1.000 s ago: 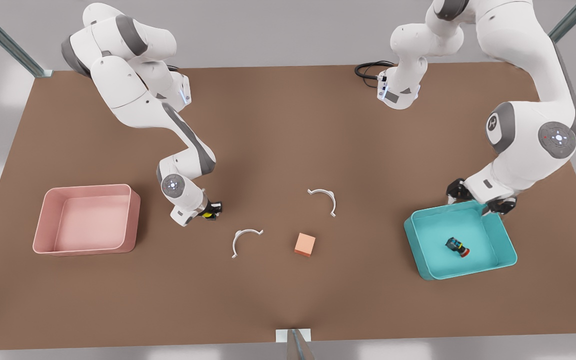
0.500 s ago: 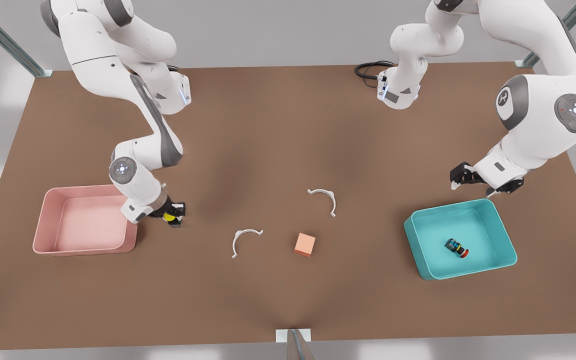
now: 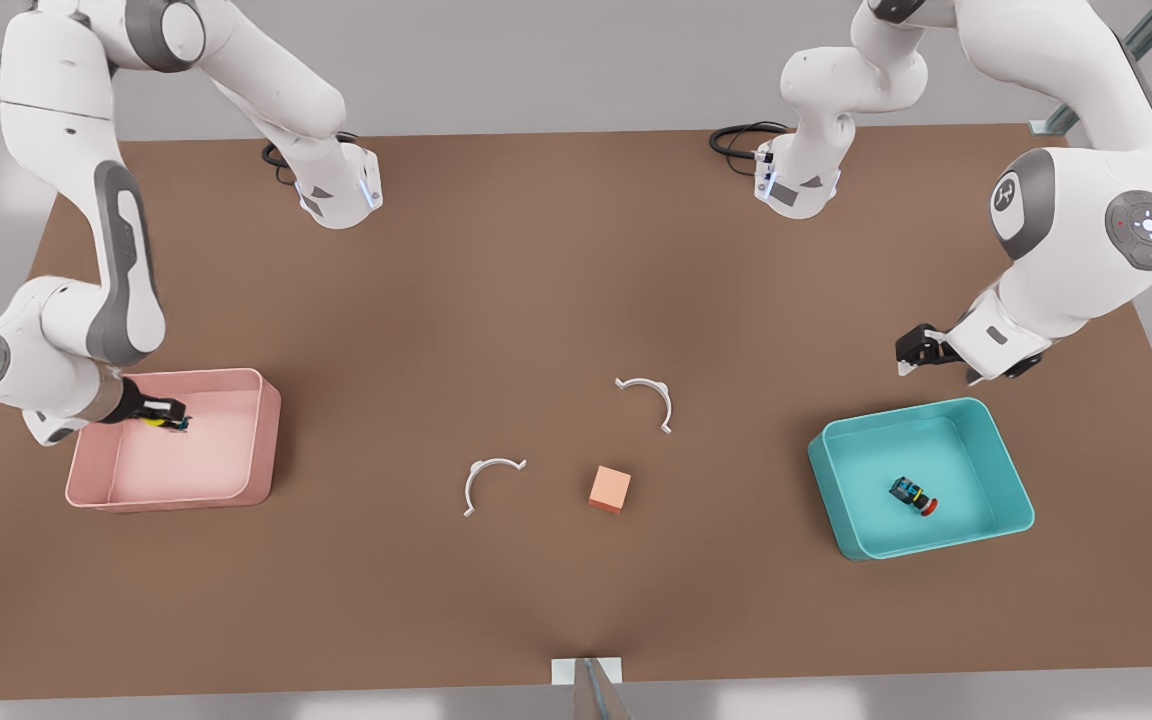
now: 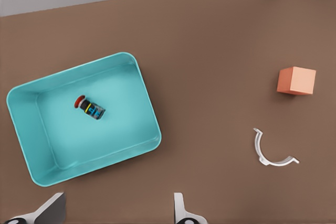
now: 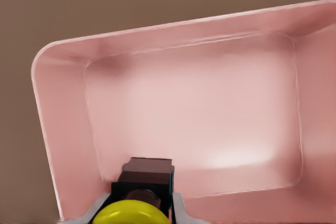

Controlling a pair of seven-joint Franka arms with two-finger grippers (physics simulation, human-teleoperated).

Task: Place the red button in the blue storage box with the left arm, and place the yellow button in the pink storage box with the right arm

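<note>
We locate right gripper clamped on yellow button, directly above pink storage box floor. Release drops straight down. Left gripper spread, waiting beside blue storage box; red button inside.

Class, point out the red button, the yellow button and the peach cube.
red button (image 3: 915, 493): front view, on its body, lying in the teal tray.
yellow button (image 5: 129, 212): right wrist view, on its yellow cap.
peach cube (image 3: 611, 487): front view, top face.
</note>
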